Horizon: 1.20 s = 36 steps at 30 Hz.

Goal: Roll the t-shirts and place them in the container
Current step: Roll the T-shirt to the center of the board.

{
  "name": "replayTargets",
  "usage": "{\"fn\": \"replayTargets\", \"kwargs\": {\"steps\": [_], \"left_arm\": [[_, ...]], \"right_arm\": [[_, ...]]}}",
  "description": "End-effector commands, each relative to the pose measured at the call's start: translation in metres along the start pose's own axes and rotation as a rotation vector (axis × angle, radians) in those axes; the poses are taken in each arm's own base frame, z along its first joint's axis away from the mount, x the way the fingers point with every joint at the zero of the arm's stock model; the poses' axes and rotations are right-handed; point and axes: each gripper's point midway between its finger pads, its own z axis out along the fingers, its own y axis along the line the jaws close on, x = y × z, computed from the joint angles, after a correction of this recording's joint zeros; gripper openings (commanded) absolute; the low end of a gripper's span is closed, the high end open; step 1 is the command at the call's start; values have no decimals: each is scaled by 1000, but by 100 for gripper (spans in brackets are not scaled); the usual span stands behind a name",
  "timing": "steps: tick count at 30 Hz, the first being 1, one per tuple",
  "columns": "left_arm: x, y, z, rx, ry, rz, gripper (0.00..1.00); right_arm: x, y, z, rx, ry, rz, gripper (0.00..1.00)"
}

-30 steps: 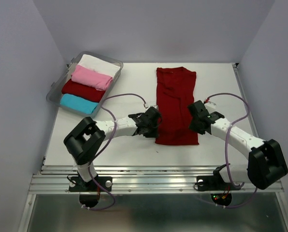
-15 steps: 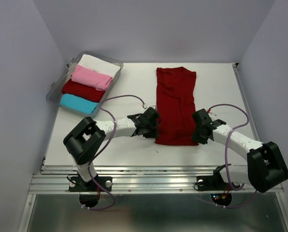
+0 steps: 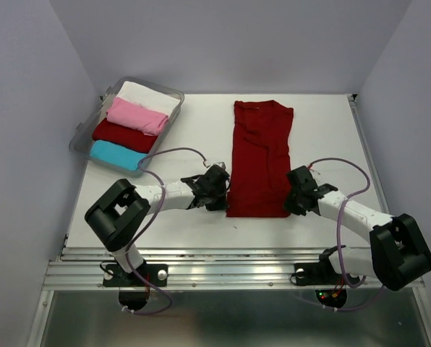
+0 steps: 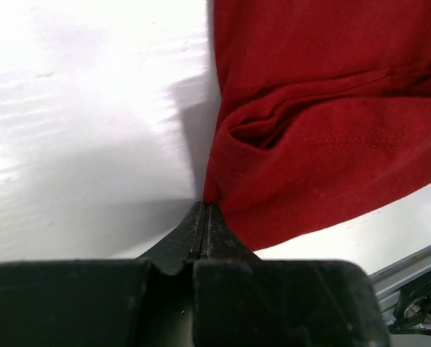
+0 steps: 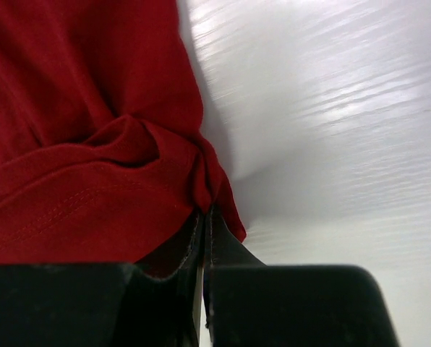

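A large dark red t-shirt lies folded lengthwise on the white table, collar at the far end. My left gripper is shut on its near left hem corner. My right gripper is shut on its near right hem corner. Both corners bunch at the closed jaws. Rolled white, pink, dark red and cyan shirts lie in the tub.
A clear plastic tub stands at the far left of the table. Cables loop from both arms over the table. Metal rails run along the table's near edge. Purple walls close in on three sides.
Both grippers have moved toward the near hem and closed on its corners. The shirt's near edge has shifted slightly left and bunched at the jaws.
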Motion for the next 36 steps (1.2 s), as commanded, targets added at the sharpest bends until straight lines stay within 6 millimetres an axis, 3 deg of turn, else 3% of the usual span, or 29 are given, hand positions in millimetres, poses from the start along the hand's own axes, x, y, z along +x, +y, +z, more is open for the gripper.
{"fn": "replayTargets", "kwargs": {"steps": [1,12,23,31,34,35,36], "left_arm": [[9,20,-14,-43,-10,-21,0],[38,49,-34,-51,-5,-77,0],[21,33,-33,-30,-23,-39,0],[19,27,-36,-10,-14,-4,0],[22,24,-37,10,9,18,1],[22,23,-37,11,10,21,11],[21,21,-39,16,10,24,13]], "right_arm": [[45,-5,9,-3,117,4,1],[72,-16,-7,-3,147,34,1],[74,-34,-39,-3,125,61,1],[70,-39,-49,13,115,60,1],[75,-40,-45,25,140,57,16],[75,-39,-45,25,140,57,23],[75,-39,-45,27,139,57,27]]}}
